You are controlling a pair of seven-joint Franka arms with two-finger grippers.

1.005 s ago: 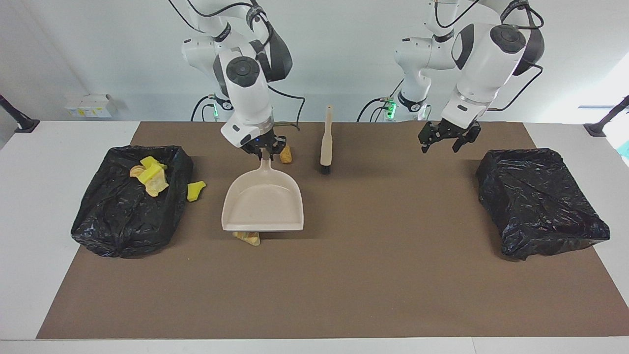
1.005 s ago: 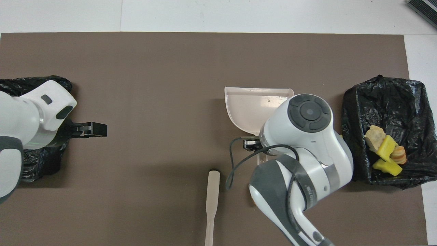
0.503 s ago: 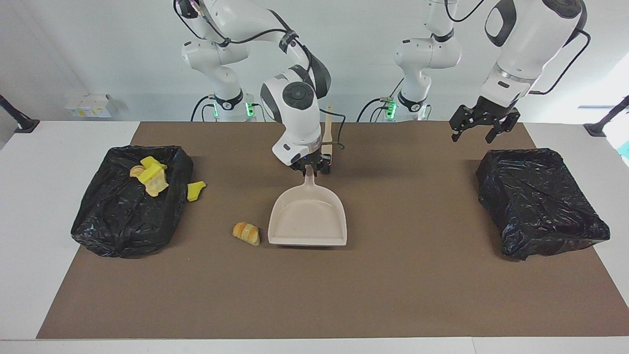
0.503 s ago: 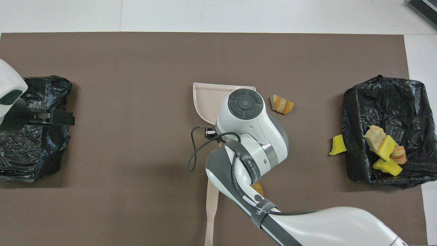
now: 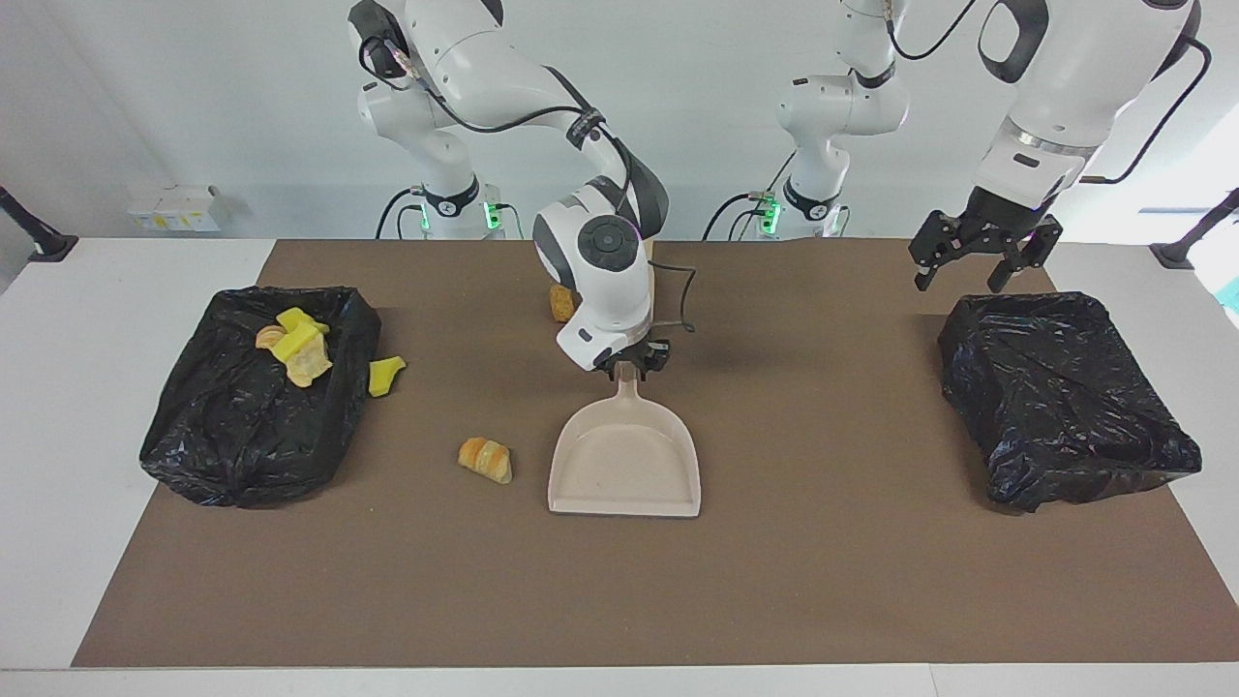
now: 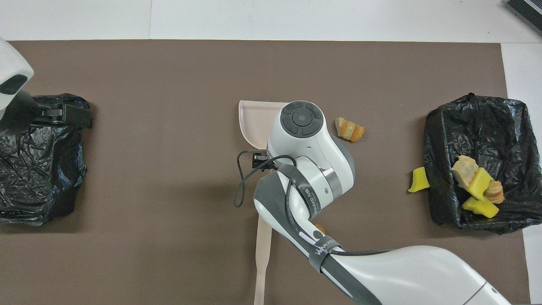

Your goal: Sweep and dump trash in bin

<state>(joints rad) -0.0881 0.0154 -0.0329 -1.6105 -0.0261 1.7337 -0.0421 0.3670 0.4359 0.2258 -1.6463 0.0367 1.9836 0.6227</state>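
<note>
Since the dustpan (image 5: 624,465) was beside the bin at the right arm's end (image 5: 223,426) a second ago and now lies flat near the middle of the table, the dump looks done and a new sweep is being set up. Nearest the robots, the brush (image 6: 262,254) lies untouched, and the brown roll (image 5: 559,301) sits beside it, partly hidden by the right arm. A little farther out, the right gripper (image 5: 634,360) is at the tip of the dustpan's handle, having carried the pan inward and set it down; I cannot tell whether its jaws clamp the handle or have let go. The left gripper (image 5: 978,257) has risen and drawn back over the empty bin at the left arm's end (image 5: 1065,387), jaws apart, holding nothing. Farther still, a yellow wedge (image 5: 386,376) lies on the mat, just beside the fuller bin, where several yellow and golden bits are piled. Farthest out, the croissant (image 5: 486,459), which the pan had been covering, lies exposed just beside the pan's mouth. Three pieces remain, so my guess is the brush comes next.
</note>
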